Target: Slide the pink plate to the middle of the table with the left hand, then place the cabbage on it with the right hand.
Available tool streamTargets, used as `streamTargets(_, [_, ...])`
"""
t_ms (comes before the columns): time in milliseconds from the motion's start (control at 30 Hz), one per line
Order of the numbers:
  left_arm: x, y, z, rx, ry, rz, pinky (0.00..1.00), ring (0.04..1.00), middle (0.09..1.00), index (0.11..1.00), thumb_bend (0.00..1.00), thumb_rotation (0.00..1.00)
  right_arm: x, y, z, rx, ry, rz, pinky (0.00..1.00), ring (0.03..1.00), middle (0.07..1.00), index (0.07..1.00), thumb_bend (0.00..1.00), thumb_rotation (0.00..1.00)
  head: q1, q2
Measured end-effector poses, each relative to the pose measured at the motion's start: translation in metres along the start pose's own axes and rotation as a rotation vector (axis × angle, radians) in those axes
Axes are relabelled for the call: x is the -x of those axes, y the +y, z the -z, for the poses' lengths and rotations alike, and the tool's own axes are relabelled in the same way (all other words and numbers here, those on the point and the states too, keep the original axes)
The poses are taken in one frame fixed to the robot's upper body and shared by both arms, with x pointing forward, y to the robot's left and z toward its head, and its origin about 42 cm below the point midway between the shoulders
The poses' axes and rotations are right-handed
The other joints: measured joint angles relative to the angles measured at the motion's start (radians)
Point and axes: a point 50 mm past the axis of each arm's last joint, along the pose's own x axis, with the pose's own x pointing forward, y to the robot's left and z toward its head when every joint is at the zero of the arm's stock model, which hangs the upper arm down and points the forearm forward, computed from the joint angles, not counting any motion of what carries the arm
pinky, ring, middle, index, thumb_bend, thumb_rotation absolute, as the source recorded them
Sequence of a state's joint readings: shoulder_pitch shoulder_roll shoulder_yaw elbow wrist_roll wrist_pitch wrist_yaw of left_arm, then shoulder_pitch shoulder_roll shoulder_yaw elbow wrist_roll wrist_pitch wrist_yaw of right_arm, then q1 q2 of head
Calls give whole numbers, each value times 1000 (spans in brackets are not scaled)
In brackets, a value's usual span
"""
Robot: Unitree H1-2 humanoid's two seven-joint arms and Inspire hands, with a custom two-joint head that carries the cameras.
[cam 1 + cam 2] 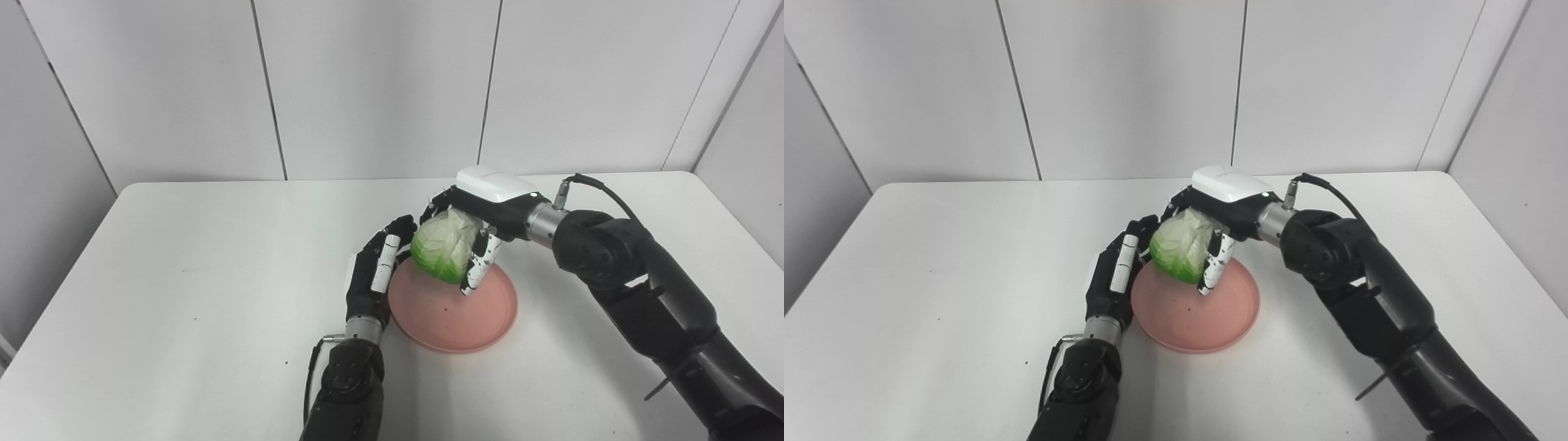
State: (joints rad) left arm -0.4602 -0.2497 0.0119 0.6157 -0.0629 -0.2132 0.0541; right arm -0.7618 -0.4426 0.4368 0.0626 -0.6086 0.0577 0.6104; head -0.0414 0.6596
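A pink plate (453, 312) lies flat near the middle of the white table (184, 275). Over its far left part hangs a pale green cabbage (442, 245), gripped from above by my right hand (484, 211), whose fingers (478, 266) wrap down its near side. Whether the cabbage touches the plate is unclear. My left hand (375, 272) rests at the plate's left rim with fingers close together and partly bent, holding nothing; its fingertips reach up beside the cabbage.
White wall panels stand behind the table's far edge. My right forearm (631, 275) crosses the right side of the table, with a cable looping above the wrist. Bare tabletop stretches to the left and front.
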Motion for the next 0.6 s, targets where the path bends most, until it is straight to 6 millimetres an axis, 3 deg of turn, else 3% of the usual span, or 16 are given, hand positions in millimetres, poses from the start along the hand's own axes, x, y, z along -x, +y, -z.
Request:
streamTargets(67, [0, 0, 0, -1, 1, 0, 739, 813, 772, 691, 805, 830, -1, 3, -2, 18, 3, -20, 360, 404, 436, 512, 525, 0, 2, 2])
streamTargets(467, [1, 1, 0, -2, 8, 1, 732, 809, 768, 674, 794, 838, -7, 21, 0, 42, 32, -92, 276, 355, 433, 508, 525, 0, -8, 12])
streamTargets(600, [1, 1, 0, -2, 10, 0, 735, 811, 769, 662, 801, 842, -9, 29, -1, 63, 35, -120, 349, 429, 480, 489, 527, 0, -12, 14])
